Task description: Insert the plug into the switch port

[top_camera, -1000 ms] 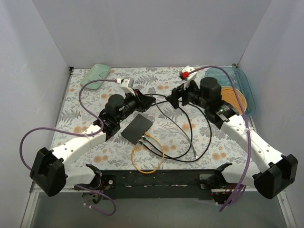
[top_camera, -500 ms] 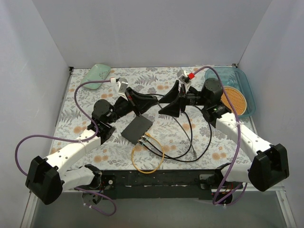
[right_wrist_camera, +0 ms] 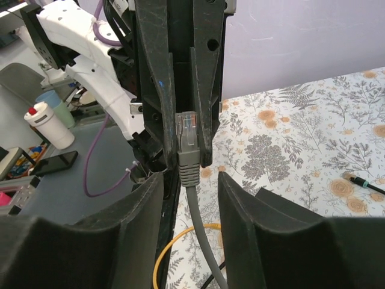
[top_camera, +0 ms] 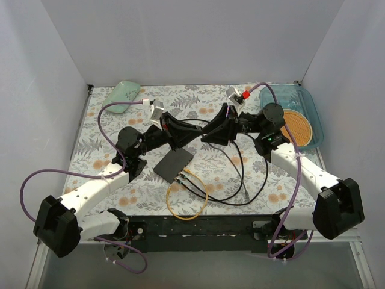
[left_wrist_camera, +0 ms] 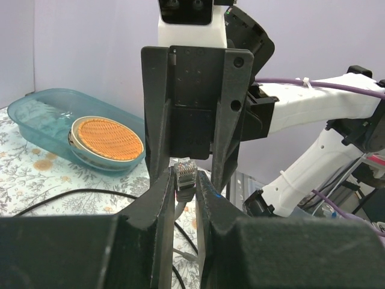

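Grey plug is clamped in the left pincer, facing the right pincer, which stands apart on either side of its cable.

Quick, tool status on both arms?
Left tool: closed, holding the plug.
Right tool: open, either side of the cable, not gripping.

left arm: stretched forward and inward; wrist raised | left gripper: fingers pinched on the plug; pointing at the right gripper | right arm: bent inward; wrist raised | right gripper: fingers apart; nose to nose with the left, flanking its tips
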`<state>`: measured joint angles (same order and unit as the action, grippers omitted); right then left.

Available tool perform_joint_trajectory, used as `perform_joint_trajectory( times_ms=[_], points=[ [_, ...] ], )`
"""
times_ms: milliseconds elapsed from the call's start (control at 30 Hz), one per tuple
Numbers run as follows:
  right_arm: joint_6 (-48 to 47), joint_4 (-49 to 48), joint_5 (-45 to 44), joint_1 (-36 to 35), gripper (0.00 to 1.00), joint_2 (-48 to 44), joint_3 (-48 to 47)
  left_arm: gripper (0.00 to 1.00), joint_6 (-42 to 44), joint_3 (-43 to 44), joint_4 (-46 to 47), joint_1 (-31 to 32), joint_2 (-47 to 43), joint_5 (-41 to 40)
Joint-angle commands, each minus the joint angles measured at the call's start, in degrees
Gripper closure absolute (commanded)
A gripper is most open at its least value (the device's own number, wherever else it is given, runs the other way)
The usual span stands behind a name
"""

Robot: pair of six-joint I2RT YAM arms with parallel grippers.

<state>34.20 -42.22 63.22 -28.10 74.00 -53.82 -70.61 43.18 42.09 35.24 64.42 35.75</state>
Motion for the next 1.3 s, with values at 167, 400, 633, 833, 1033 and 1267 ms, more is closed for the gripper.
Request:
perform_joint_trajectory(
  times_ms=[167,400,633,833,1033,1267],
  points=[
    [4.4,-6.9,1.1,0.1,0.86,1.5,-0.8,1.0,-0.1,0.5,0.3,-0.2,-0.2,1.5],
    [4.5,-6.5,1.9,0.1,0.99,2.5,-0.9,0.96,0.2,0.3,-0.2,-0.2,-0.7,-0.7],
    [-15.1,22.5,-7.3,0.1,0.99,0.6,-5.4,0.02,-2.5,3.0,-12.8,-0.3,-3.6,-23.5],
    [-29.8,41.3,-28.6,-2.6,0.99,-2.3,-8.6,0.02,-0.6,5.9,-20.4,-0.3,-4.0,-30.2],
    [-36.3,47.5,-45.3,-7.4,0.99,-4.4,-9.2,0.02,1.6,6.7,-24.2,-0.3,-3.8,-32.0],
    [-43.9,46.6,-65.7,-16.6,0.99,-7.9,-5.0,0.02,4.2,6.6,-27.6,-0.3,-3.5,-35.0]
  ],
)
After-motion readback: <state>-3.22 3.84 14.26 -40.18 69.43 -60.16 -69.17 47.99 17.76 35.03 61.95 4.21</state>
